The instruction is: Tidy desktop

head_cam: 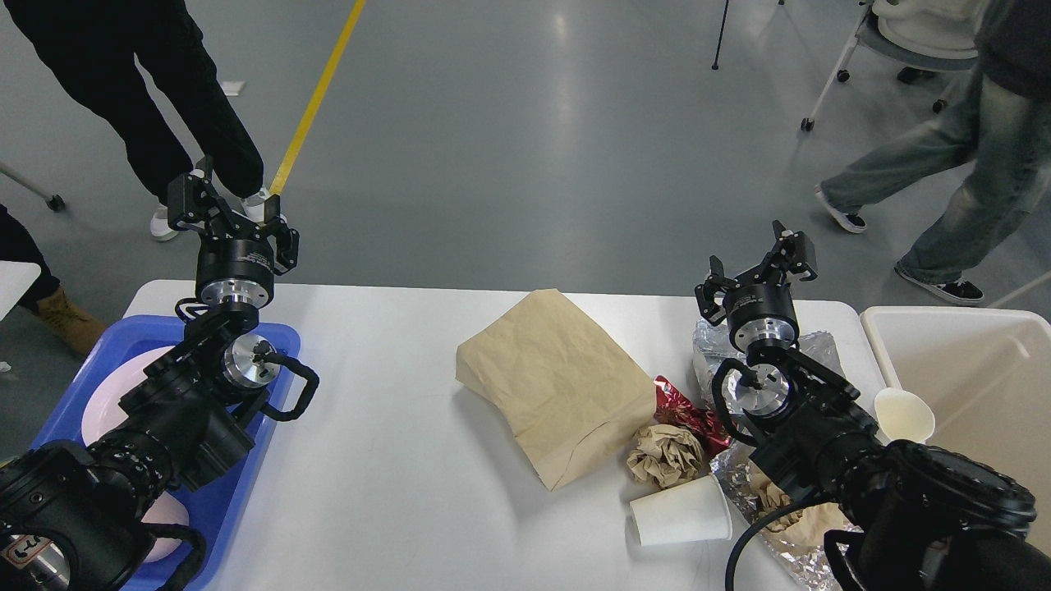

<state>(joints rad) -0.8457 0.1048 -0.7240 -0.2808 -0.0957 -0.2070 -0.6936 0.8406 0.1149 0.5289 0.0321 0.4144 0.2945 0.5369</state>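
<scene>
The white desktop [394,460] fills the lower view. On it lie a brown paper bag [554,382], a red foil wrapper [686,414], a crumpled brown paper ball [665,455], a white paper cup [681,513] on its side, and crumpled silver foil [714,349] partly under my right arm. My left gripper [223,209] is open and empty, raised over the far left corner above the blue tray [226,501]. My right gripper [759,263] is open and empty, raised above the foil at the far right.
The blue tray holds a pink plate [111,394], mostly hidden by my left arm. A cream bin [969,386] stands at the right edge, with a small white cup [903,414] at its rim. A person walks on the floor beyond the table.
</scene>
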